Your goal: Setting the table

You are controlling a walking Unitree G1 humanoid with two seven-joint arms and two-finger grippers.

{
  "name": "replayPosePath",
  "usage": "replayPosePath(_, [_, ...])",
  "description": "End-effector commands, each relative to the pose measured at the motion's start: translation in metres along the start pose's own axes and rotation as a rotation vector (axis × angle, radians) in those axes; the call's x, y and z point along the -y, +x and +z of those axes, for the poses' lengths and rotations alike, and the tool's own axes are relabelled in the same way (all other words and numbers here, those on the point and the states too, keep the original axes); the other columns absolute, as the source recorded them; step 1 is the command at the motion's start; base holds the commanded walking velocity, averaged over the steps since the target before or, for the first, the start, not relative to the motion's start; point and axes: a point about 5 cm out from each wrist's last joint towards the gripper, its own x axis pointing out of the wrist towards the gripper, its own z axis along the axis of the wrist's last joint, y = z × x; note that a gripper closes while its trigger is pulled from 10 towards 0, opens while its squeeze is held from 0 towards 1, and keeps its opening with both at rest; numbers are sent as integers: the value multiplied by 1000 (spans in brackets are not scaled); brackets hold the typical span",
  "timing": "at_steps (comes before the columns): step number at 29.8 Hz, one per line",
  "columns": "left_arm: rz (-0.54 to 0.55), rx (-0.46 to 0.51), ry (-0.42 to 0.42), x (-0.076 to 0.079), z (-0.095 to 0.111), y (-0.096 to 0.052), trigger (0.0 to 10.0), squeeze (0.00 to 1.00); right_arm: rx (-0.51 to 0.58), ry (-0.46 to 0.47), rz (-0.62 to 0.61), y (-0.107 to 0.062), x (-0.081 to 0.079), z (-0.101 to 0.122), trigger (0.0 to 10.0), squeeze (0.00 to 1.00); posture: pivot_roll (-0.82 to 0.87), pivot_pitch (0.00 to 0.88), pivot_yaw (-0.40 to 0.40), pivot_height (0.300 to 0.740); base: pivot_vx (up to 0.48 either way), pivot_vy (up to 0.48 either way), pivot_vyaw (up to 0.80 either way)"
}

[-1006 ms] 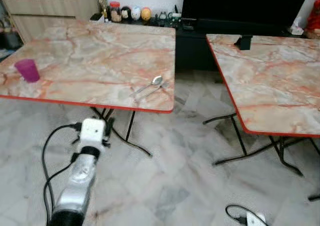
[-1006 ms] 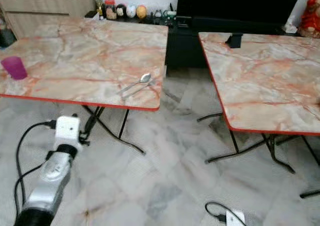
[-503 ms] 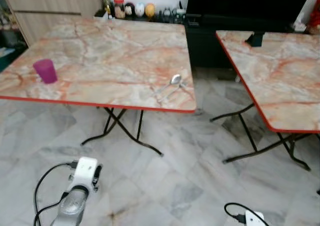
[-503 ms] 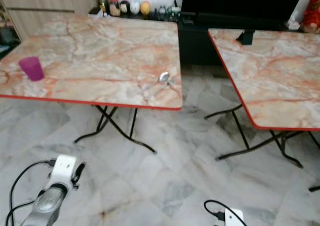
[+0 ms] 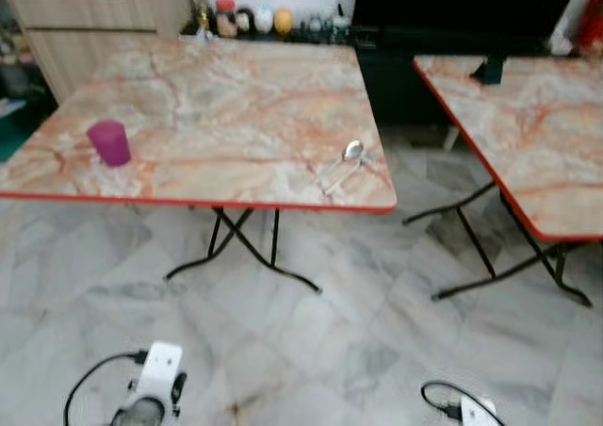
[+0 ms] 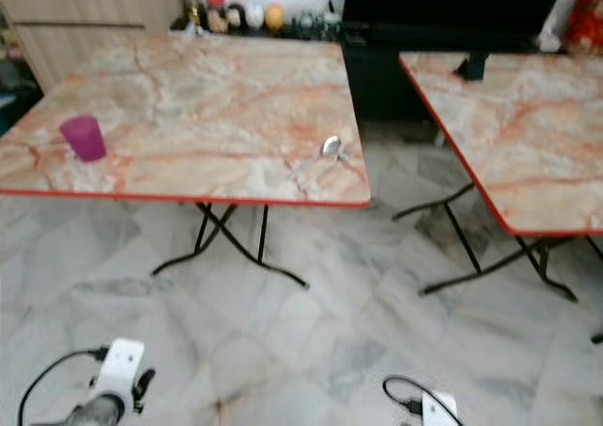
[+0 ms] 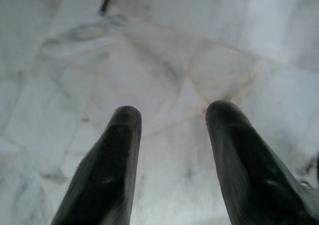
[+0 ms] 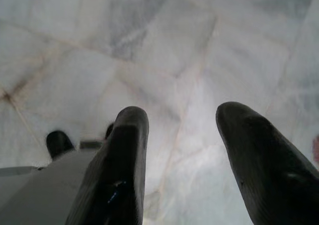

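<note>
Marble-top desk (image 5: 217,106) straight ahead with a purple cup (image 5: 110,142) near its left front edge; a spoon (image 5: 345,160) lies by the front right corner, well apart from the cup; second desk (image 5: 537,134) off to the right. Both arms hang low over the tiled floor (image 5: 311,341) — left gripper (image 7: 172,115) fingers spread, gripping nothing; right gripper (image 8: 182,118) likewise.

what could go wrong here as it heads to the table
The spoon lies close to the near right corner of the left table, so a bump could send it to the floor. The purple cup stands near the front edge and could tip. The table's crossed legs splay out over the floor and could trip the robot as it closes in.
</note>
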Motion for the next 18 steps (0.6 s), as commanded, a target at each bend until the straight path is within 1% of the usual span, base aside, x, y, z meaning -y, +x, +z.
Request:
replayPosePath(1, [-2,-50,2,-2,-10,-2,10000,0,5,0,1,0,0,1,10000,0,83,0,-31,740,0,330,0])
replayPosePath(7, [-12,-73,2,0,-11,-1,10000,0,6,2,0,0,0,1,10000,0,85,0,-29,740,0,330,0])
replayPosePath(13, [0,-98,-12,-3,-14,-2,10000,0,5,9,-2,0,-1,1,10000,0,81,0,-19,740,0,326,0])
replayPosePath(18, [10,-127,-18,-6,-21,-4,10000,0,2,14,2,0,-3,-1,10000,0,85,0,-12,740,0,325,0])
